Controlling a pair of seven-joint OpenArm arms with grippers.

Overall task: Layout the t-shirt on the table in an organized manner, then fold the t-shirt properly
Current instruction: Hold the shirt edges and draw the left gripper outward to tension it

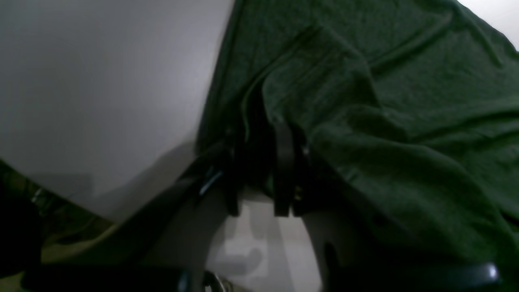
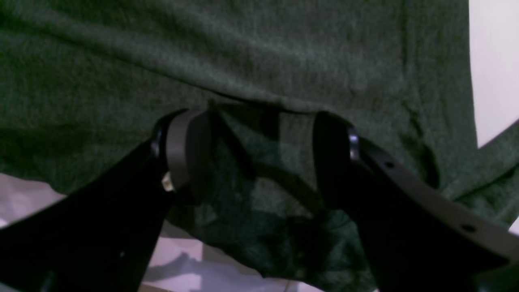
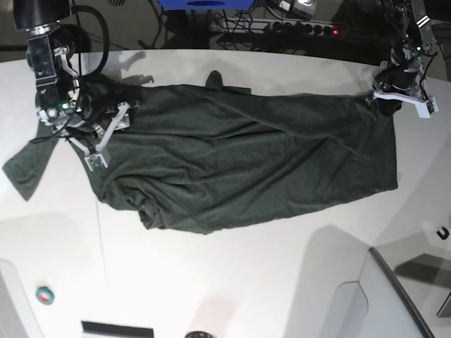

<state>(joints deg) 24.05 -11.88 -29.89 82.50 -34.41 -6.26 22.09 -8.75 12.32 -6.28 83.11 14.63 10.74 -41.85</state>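
Spanning t-shirt (image 3: 239, 169) across table (image 3: 232, 282) | bare white front | claws at ends

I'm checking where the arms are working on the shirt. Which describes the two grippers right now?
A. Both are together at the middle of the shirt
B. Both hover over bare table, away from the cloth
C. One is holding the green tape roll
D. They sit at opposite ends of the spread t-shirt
D: in the base view the right gripper is at one end of the t-shirt and the left gripper at the far corner.
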